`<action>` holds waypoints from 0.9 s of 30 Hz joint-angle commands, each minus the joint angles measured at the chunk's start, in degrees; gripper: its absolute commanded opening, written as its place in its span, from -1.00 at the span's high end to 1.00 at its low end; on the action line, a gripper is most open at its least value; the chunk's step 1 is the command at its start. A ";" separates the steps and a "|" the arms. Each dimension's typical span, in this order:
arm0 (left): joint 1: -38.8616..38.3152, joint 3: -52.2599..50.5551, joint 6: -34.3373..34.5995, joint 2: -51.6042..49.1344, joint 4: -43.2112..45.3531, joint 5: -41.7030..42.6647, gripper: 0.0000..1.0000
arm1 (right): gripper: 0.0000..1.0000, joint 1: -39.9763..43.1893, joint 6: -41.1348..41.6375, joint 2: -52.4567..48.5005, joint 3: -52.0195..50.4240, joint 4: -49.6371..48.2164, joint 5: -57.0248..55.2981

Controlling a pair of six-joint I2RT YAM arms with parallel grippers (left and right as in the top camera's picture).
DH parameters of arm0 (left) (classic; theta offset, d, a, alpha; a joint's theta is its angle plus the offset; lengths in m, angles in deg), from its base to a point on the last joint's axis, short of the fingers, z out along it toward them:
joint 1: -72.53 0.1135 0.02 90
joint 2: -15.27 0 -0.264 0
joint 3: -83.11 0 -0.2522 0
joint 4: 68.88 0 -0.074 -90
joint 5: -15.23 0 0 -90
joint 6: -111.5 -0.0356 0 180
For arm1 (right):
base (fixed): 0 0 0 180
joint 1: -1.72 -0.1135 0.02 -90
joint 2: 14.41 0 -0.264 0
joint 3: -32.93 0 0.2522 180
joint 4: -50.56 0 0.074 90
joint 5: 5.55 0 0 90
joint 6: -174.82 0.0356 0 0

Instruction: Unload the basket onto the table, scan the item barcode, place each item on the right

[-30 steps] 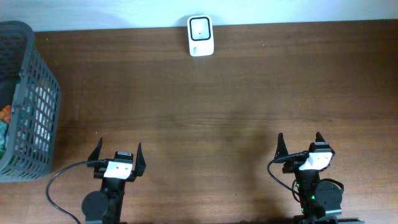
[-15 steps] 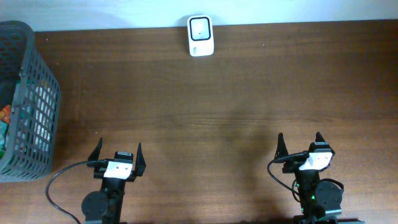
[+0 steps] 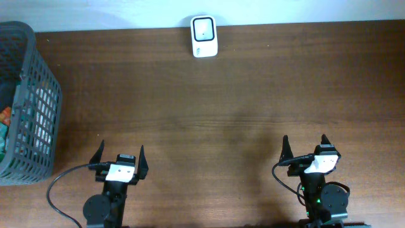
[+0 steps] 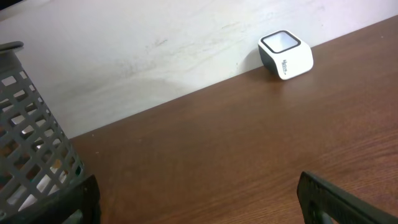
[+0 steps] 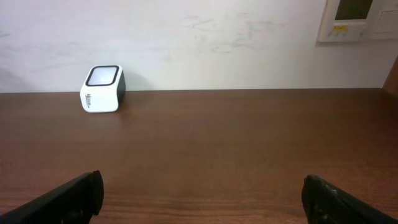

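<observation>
At the near edge, the left gripper and the right gripper are resting well apart on their bases, both pointing towards the far wall, jaws spread wide and holding nothing; this is probably a ready pose that gives each wrist camera a clear look ahead. A thin black cable is looping beside the left arm. The table is showing dark, matte wood grain running across it. At the left edge, a grey plastic basket with a square lattice wall is standing upright, and the item is lying inside it, showing only as scraps of orange and green. Farthest off, the scanner, a small rounded white block with a dark glossy window on top, is sitting against the pale wall.
</observation>
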 commanded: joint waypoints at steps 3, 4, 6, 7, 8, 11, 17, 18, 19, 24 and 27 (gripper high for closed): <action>0.20 -0.09 -0.63 0.39 -0.44 0.42 -0.98 | -0.97 -0.48 -0.15 0.44 -0.31 0.28 -0.07; 0.20 -0.09 -0.63 0.39 -0.44 0.42 -0.98 | -0.97 -0.48 -0.15 0.44 -0.31 0.28 -0.07; 0.20 -0.09 -0.63 0.39 -0.44 0.42 -0.98 | -0.97 -0.48 -0.15 0.44 -0.31 0.28 -0.07; 0.20 -0.09 -0.63 0.39 -0.44 0.42 -0.98 | -0.97 -0.48 -0.15 0.44 -0.31 0.28 -0.07; 0.20 -0.09 -0.61 0.39 -0.44 0.44 -0.99 | -0.97 -0.48 -0.15 0.44 -0.31 0.28 -0.07; 0.20 -0.09 -0.39 0.39 -0.42 0.57 -0.98 | -0.97 -0.48 -0.15 0.44 -0.31 0.28 -0.07; 0.20 -0.09 -0.39 0.39 0.55 4.02 -0.98 | -0.97 -0.48 -0.15 0.44 -0.31 0.28 -0.07; 0.20 -0.09 -0.39 0.39 0.76 4.04 -0.98 | -0.97 -0.48 -0.15 0.44 -0.31 0.28 -0.07; 0.20 -0.09 -0.39 0.39 0.90 4.02 -0.98 | -0.97 -0.48 -0.15 0.44 -0.31 0.28 -0.07; 0.20 -0.09 0.07 0.39 3.56 5.35 -0.98 | -0.97 -0.48 -0.15 0.44 -0.31 0.28 -0.07; 0.20 0.37 1.68 0.39 5.60 5.33 -0.98 | -0.97 -0.48 -0.15 0.44 -0.31 0.28 -0.07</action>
